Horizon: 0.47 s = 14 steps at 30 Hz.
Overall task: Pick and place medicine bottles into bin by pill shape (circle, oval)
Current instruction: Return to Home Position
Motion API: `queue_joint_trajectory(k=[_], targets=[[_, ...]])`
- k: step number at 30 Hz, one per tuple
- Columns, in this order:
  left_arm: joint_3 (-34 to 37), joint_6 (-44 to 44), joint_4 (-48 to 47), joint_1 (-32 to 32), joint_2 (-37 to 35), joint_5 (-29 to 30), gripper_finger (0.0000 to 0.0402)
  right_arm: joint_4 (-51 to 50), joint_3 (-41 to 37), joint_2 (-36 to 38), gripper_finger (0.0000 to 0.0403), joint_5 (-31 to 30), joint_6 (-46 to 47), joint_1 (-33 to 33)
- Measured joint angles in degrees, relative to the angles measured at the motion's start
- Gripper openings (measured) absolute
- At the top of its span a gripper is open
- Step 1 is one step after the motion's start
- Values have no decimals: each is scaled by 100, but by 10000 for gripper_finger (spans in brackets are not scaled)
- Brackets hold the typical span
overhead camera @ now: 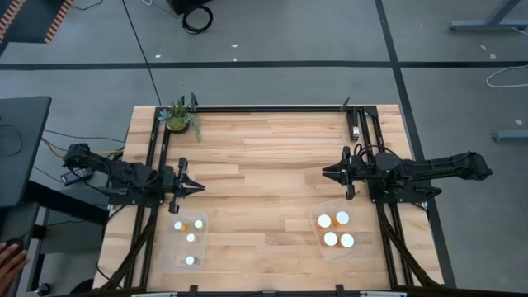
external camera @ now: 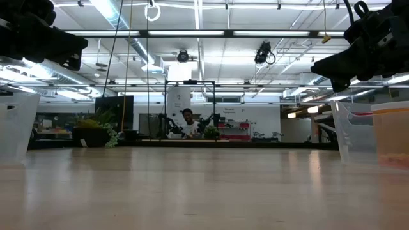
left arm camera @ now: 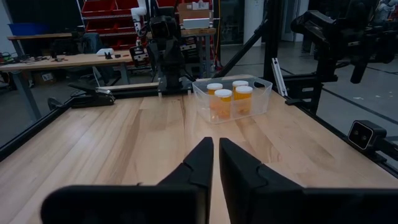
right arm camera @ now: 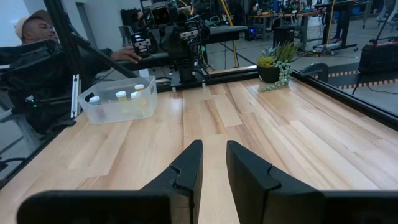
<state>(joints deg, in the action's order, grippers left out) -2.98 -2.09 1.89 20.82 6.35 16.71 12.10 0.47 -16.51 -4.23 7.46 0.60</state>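
Observation:
Several narrow white-capped medicine bottles [overhead camera: 190, 238] stand in a clear bin [overhead camera: 175, 247] at the near left; they also show in the right wrist view [right arm camera: 121, 96]. Several wider white-capped bottles [overhead camera: 336, 229], with orange bodies [left arm camera: 231, 99], stand in a clear bin [overhead camera: 317, 235] at the near right. My left gripper [overhead camera: 200, 187] hovers just beyond the left bin, shut and empty [left arm camera: 216, 149]. My right gripper [overhead camera: 326, 172] hovers beyond the right bin, slightly open and empty [right arm camera: 214, 155].
A green potted plant [overhead camera: 178, 117] stands at the table's far left corner. A black frame rail [overhead camera: 272, 108] runs along the far edge. Bare wood lies between the two grippers. A person sits past the left side [right arm camera: 37, 28], with a hand [overhead camera: 10, 260] near the table's near left.

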Motion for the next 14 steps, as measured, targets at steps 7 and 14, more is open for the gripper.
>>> queue_joint_trajectory(k=[7,14], targets=[[0,0,2,-2,0,0,29,-1,0,0,79,0,0,2],[0,0,0,0,0,0,38,-2,0,0,79,0,0,2]])
